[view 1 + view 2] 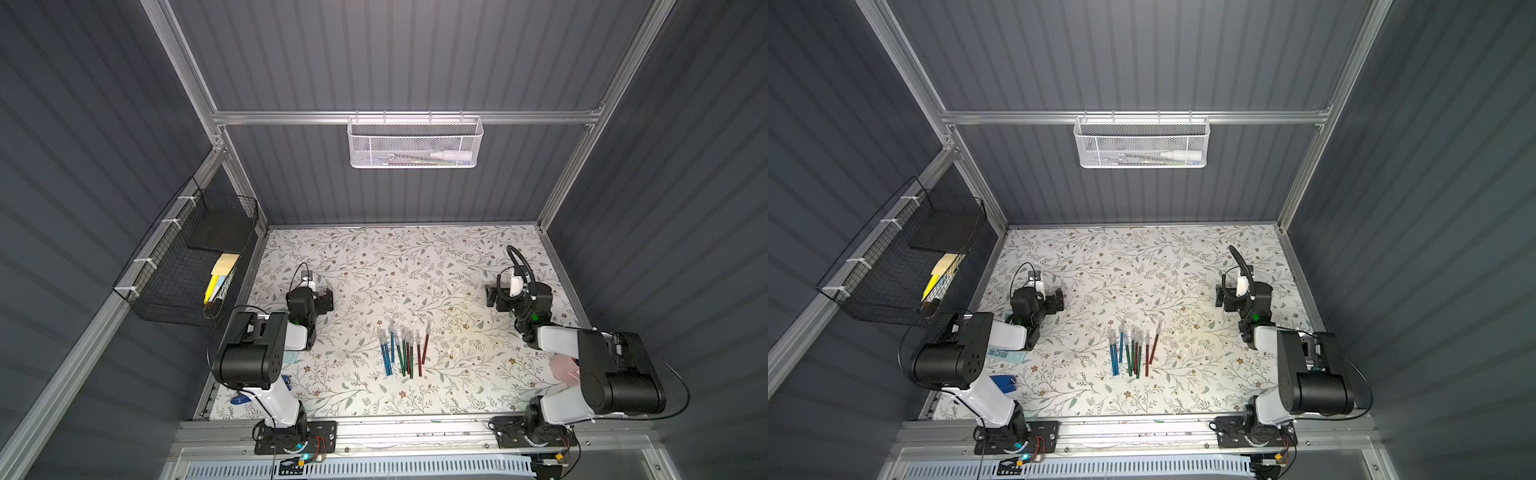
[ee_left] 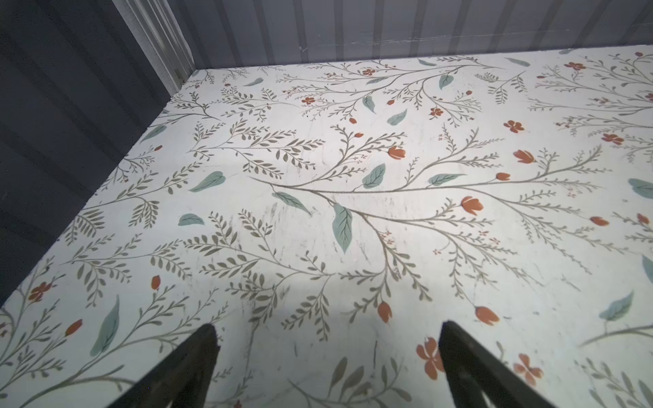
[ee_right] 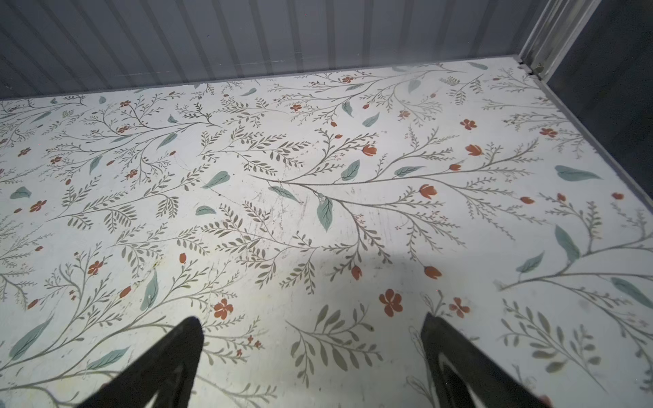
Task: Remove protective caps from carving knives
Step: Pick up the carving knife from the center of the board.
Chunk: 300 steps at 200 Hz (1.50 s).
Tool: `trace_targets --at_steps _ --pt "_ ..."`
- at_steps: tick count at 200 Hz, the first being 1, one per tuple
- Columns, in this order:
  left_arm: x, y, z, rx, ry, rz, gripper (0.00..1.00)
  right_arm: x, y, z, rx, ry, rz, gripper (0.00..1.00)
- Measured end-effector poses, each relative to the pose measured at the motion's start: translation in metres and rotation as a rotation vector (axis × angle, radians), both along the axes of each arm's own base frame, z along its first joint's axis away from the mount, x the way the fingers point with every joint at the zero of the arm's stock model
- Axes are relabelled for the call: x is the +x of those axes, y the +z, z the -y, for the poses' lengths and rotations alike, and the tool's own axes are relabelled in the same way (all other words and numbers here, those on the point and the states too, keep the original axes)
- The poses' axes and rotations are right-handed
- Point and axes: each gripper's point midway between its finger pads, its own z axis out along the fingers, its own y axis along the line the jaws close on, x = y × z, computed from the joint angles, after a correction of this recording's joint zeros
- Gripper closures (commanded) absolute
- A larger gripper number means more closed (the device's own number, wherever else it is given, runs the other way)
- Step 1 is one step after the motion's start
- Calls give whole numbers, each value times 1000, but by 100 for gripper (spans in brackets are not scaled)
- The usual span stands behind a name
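Bimanual cell, seen from above and from both wrists. The carving knives [image 1: 401, 354] lie side by side in a loose row on the floral table [image 1: 415, 266], near its middle and somewhat toward its front edge. Blue handles lie toward the table's left side, green in the centre of the row and red toward its right. The row appears in both top views. The protective caps [image 1: 404, 332] are whitish sleeves seated on the knife ends that point toward the table's back edge. The left gripper [image 1: 328, 300] sits over the left part of the table, well apart from the row. Its dark fingers [image 2: 183, 371] are spread wide, with only bare table between them. The right gripper [image 1: 490, 296] sits over the right part of the table, also well apart from the row. Its fingers [image 3: 176, 353] are likewise spread wide and hold nothing.
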Motion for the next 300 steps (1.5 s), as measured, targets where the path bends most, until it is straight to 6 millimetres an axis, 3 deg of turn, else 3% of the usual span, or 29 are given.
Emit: trace_targets --at_steps 234,253,268,284,300 --pt "0 0 0 0 0 1 0 0 -2 9 -11 -55 -8 1" --pt "-2 -1 3 -4 -16 -23 1 2 11 13 -18 -84 8 1" --pt "0 7 4 1 -17 -34 0 4 36 17 -14 -137 36 1" --pt "5 28 4 9 9 -17 1 4 75 18 -26 -212 107 1" --pt "11 58 0 -21 83 15 1 -3 101 10 -44 -250 160 1"
